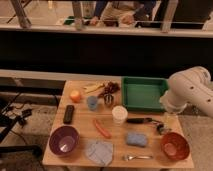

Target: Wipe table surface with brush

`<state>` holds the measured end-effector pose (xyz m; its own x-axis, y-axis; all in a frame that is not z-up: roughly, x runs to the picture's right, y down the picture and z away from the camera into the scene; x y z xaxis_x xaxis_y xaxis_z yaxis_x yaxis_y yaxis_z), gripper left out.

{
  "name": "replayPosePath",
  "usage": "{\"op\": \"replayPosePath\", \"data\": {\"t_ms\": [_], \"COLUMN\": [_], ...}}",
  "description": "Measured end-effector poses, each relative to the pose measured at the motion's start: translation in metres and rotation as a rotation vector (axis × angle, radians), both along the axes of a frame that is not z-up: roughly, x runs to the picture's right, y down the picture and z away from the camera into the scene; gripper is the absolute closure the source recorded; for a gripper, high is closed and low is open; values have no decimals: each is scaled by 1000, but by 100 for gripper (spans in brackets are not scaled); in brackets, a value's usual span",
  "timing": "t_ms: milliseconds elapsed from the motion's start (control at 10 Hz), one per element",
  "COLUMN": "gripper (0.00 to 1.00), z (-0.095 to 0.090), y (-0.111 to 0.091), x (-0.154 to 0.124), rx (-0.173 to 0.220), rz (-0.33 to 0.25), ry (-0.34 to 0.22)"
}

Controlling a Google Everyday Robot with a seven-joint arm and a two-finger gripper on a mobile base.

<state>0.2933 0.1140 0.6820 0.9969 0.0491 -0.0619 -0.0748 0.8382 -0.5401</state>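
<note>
Brush [137,120] lies flat on the tabletop [84,121], in the right half at about mid-depth, roughly parallel to the front edge. Its left end is right by the white cup [119,114]; can't tell if they touch. Its right end points toward the right edge. By the look of it, the pickup isn't done yet.

Gripper [167,119] hangs from the white arm [191,90] near the right edge, just past the brush's right end and over a small shiny clip [161,128]. Can't tell if it's open or closed, or if it has hold of anything.

My read: the arm sits on the right because that's an open way in to the brush. The green tray [144,93] fills the back right corner and the orange bowl [175,145] the front right corner, so the lane between them is narrow.

Wiping looks tight:
- remote [69,113] near the left edge
- purple bowl [64,140] at the front left corner
- cloth [99,151] and fork [137,157] along the front edge
- sponge [136,139] just in front of the brush

The biggest bare patch seems to be between the remote and the cup. Main risk is tipping the cup when lifting the brush.
</note>
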Motion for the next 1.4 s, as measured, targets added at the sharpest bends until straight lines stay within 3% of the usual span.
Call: {"op": "replayPosePath", "data": {"t_ms": [800,1400], "gripper": [20,20], "z": [30,51], "y": [0,13], "x": [-21,-42], "rx": [32,11], "rz": [80,105], "ry": [-56,-93]}}
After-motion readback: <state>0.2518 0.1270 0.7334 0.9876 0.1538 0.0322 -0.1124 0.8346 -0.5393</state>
